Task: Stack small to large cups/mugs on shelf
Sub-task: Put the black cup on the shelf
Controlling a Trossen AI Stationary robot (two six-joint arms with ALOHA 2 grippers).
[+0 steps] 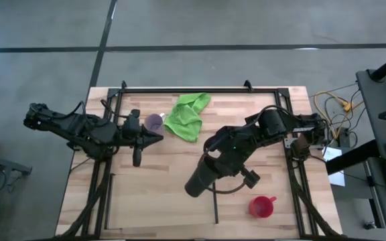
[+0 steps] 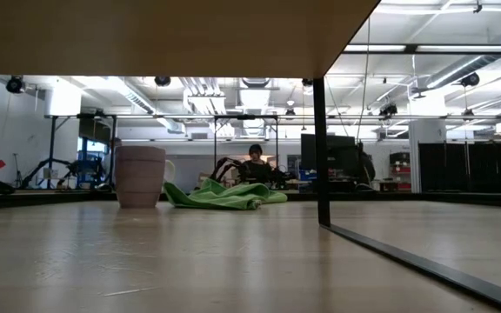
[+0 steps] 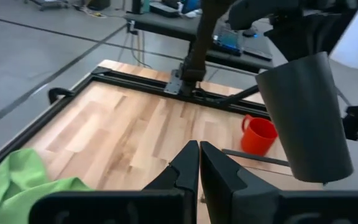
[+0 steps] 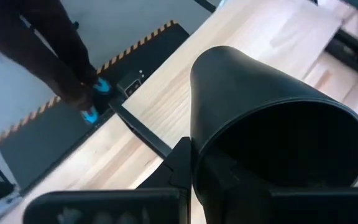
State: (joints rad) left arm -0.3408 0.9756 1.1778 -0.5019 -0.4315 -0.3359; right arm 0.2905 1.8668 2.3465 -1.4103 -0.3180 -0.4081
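My right gripper [image 1: 228, 163] is shut on the black handleless cup [image 1: 203, 177] above the middle of the table; the cup also shows in the left wrist view [image 3: 303, 118]. The purple cup [image 1: 154, 122] stands on its base at the far left, next to the green cloth [image 1: 187, 115]; both show in the low view, the cup [image 2: 140, 176] left of the cloth. The red mug [image 1: 262, 206] stands on its base near the front right. My left gripper [image 1: 158, 136] is shut and empty beside the purple cup. The light wood shelf [image 1: 163, 207] lies between thin black bars at the front. My right gripper holds the black cup by its rim [image 4: 194, 146], one finger [image 4: 180, 163] outside the wall and the other inside the mouth. The fingers come from the table's far right, slanting down. The cup is lifted clear and tilted, its base pointing toward the near left.
A black metal frame [image 1: 200, 88] runs round the table's edges. A thin black upright bar [image 2: 320, 148] stands by the shelf, whose wooden underside [image 2: 146, 35] fills the top of the low view. Cables lie off the table's right side [image 1: 337, 107].
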